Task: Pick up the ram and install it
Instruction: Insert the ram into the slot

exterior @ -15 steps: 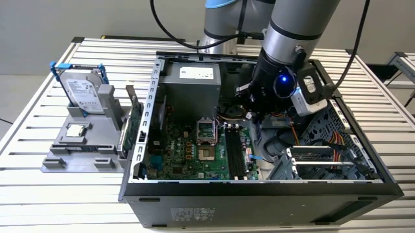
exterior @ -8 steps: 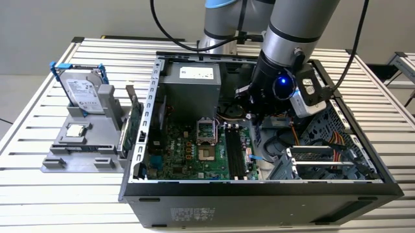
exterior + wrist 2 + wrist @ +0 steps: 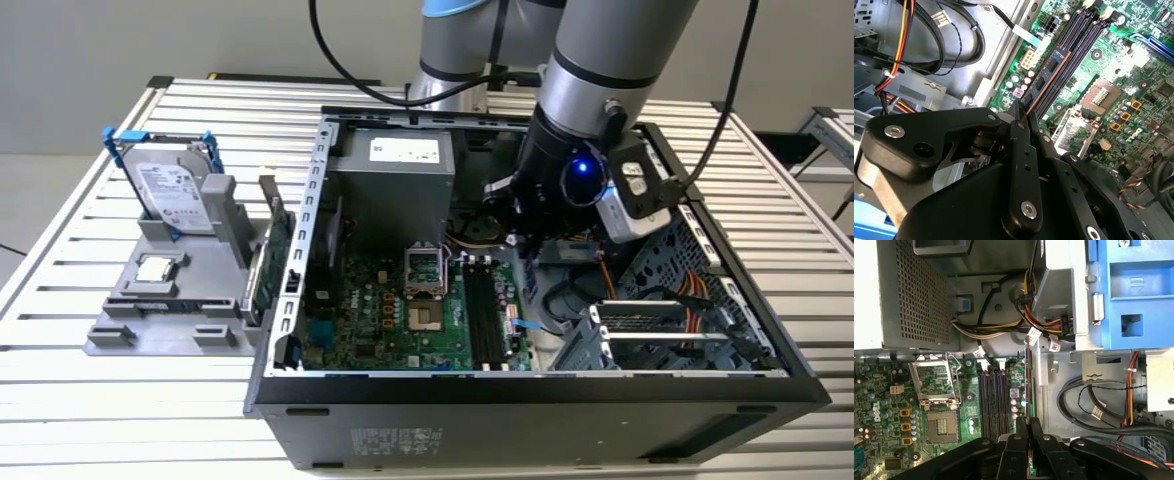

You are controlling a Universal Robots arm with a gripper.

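pickup looks done: gripper (image 3: 1021,117) clamped on the ram (image 3: 1046,80), thin blue stick held edge-on inside the open computer case (image 3: 287,250). in both wrist views, hanging over the motherboard (image 3: 884,405), just beside the black memory slots (image 3: 994,400) on their cable side. not seated yet, by the look of it; lining up and pressing in left.
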